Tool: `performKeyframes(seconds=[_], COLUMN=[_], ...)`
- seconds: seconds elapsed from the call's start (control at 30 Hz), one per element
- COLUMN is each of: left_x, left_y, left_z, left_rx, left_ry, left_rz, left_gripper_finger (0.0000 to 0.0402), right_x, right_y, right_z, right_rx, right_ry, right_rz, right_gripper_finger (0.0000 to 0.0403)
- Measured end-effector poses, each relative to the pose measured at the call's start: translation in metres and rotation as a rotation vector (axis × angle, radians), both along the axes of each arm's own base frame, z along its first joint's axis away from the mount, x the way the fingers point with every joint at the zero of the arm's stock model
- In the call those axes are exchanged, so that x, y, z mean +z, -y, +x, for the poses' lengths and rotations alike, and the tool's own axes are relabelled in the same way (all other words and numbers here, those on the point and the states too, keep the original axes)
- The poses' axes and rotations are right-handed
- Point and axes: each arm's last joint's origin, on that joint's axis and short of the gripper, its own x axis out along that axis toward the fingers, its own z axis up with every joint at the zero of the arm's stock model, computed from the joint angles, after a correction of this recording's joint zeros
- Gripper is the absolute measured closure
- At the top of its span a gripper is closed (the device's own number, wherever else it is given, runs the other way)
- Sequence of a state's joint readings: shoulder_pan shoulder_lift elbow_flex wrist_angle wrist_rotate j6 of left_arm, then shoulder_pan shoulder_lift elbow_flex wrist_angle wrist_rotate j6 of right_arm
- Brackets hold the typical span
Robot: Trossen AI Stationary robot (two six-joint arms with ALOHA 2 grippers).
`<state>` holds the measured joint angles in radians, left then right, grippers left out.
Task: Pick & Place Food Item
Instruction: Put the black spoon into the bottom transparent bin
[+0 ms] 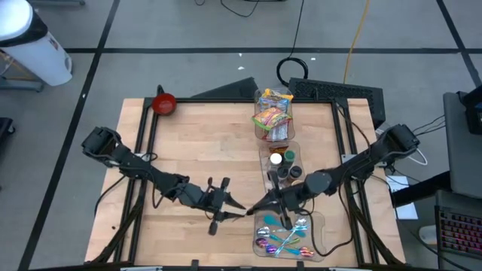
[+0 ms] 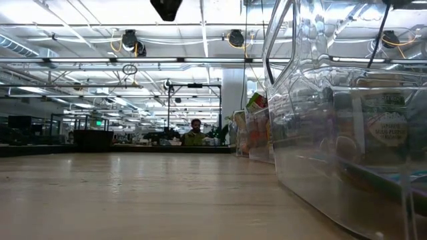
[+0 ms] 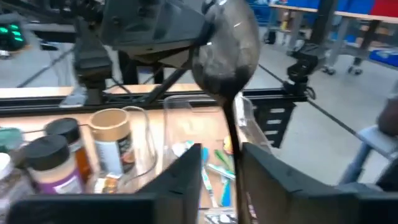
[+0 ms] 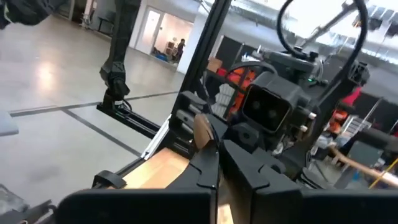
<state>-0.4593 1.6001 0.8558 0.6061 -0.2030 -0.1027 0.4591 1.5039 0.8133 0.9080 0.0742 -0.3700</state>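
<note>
A dark spoon point(image 3: 227, 56) is held up in the air between my two grippers, over the table's near middle. Its bowl points up in the left wrist view and its thin handle point(image 3: 234, 146) runs down between my left gripper's fingers. My left gripper point(image 1: 228, 205) point(image 3: 221, 171) is open, with one finger on either side of the handle. My right gripper point(image 1: 258, 205) point(image 4: 221, 165) faces it and is shut on the spoon, whose brownish end point(image 4: 202, 132) sticks out past its fingertips. My right gripper pinches the spoon between its two fingers, with a brownish end point(image 4: 203, 135) showing just beyond the fingertips. The fingers come level from the table's right side. The spoon is lifted clear of the table. My left gripper: I cannot tell whether its fingers touch the handle.
Clear trays stand in a row along the right: snack packets point(image 1: 271, 113) at the far end, spice jars point(image 1: 283, 165) point(image 3: 62, 155) in the middle, coloured cutlery point(image 1: 282, 235) nearest. A red bowl point(image 1: 163, 103) sits at the far left corner. Bare wood point(image 1: 196, 150) lies left of the trays.
</note>
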Motion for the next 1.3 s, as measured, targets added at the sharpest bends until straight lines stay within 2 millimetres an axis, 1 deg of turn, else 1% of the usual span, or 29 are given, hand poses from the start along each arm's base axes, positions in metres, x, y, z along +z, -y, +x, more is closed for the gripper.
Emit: performKeyframes(seconds=[0.1, 0.2, 0.33, 0.47, 0.57, 0.67, 0.77, 0.87, 0.93, 1.1, 1.3], left_x=[0.000, 0.000, -0.002, -0.002, -0.003, -0.004, -0.004, -0.004, -0.004, -0.004, -0.005], left_y=[0.001, -0.001, -0.002, -0.007, -0.008, -0.010, -0.013, -0.015, -0.016, -0.016, -0.016], left_z=[0.000, 0.000, 0.000, 0.002, 0.003, 0.004, 0.005, 0.006, 0.006, 0.006, 0.006], left_rx=[0.025, 0.040, 0.035, 0.052, 0.054, 0.061, 0.074, 0.085, 0.088, 0.088, 0.088], left_ry=[0.008, 0.008, -0.008, -0.016, -0.021, -0.029, -0.031, -0.036, -0.039, -0.045, -0.048], left_rz=[0.006, 0.007, 0.013, 0.004, 0.006, 0.007, -0.005, -0.022, -0.032, -0.034, -0.033], left_gripper_finger=[0.0240, 0.0194, 0.0151, 0.0126, 0.0116, 0.0116, 0.0120, 0.0125, 0.0127, 0.0128, 0.0128], right_x=[0.005, 0.010, 0.024, 0.030, 0.030, 0.026, 0.016, 0.001, -0.008, -0.030, -0.046], right_y=[0.001, 0.000, -0.001, -0.005, -0.007, -0.014, -0.021, -0.023, -0.021, -0.018, -0.014], right_z=[-0.002, -0.008, -0.025, -0.051, -0.069, -0.081, -0.089, -0.092, -0.094, -0.098, -0.103], right_rx=[0.005, 0.065, 0.205, 0.325, 0.381, 0.423, 0.437, 0.431, 0.426, 0.436, 0.433], right_ry=[-0.044, -0.082, -0.133, -0.282, -0.413, -0.538, -0.644, -0.706, -0.725, -0.704, -0.694], right_rz=[0.018, 0.057, 0.062, 0.042, 0.051, 0.078, 0.069, 0.059, 0.046, 0.043, 0.071], right_gripper_finger=[0.0402, 0.0403, 0.0402, 0.0402, 0.0402, 0.0402, 0.0402, 0.0402, 0.0402, 0.0402, 0.0395])
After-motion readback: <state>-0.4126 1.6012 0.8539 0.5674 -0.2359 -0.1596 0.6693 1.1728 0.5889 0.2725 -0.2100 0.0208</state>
